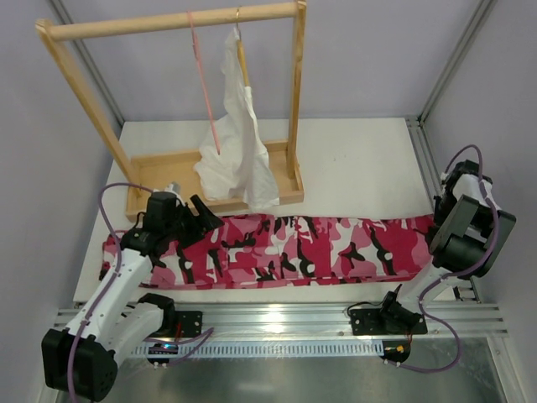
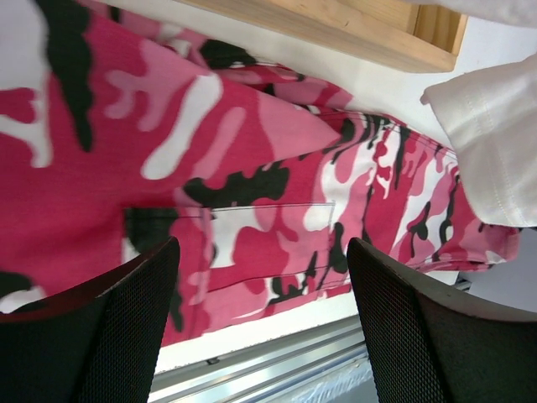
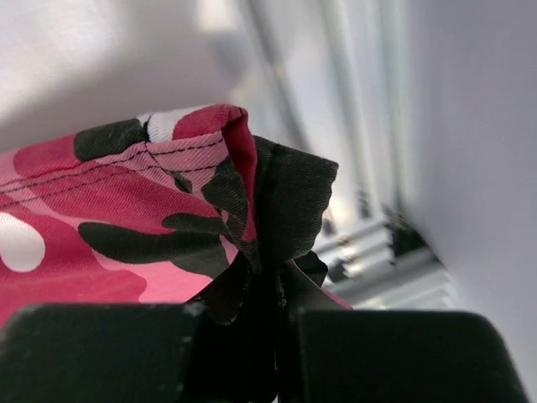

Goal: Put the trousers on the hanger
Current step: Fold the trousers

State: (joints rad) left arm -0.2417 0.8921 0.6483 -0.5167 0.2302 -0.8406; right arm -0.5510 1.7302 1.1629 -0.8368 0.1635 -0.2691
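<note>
Pink camo trousers (image 1: 294, 250) lie flat on the desk (image 1: 352, 168), stretched lengthwise along its near edge, just in front of the wooden rack (image 1: 168, 23). The pink wire hanger (image 1: 204, 92) hangs from the rack's top bar, beside the white garment (image 1: 239, 143). At the trousers' right end, the right gripper (image 3: 281, 323) is clamped on the hem. Over the left end, the left gripper (image 2: 262, 248) hovers, fingers wide apart, holding nothing.

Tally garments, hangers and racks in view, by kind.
Garments: 2 (camouflage trousers, white garment)
Hangers: 2 (pink wire hanger, wooden hanger)
Racks: 1 (wooden rack)
Total: 5
</note>
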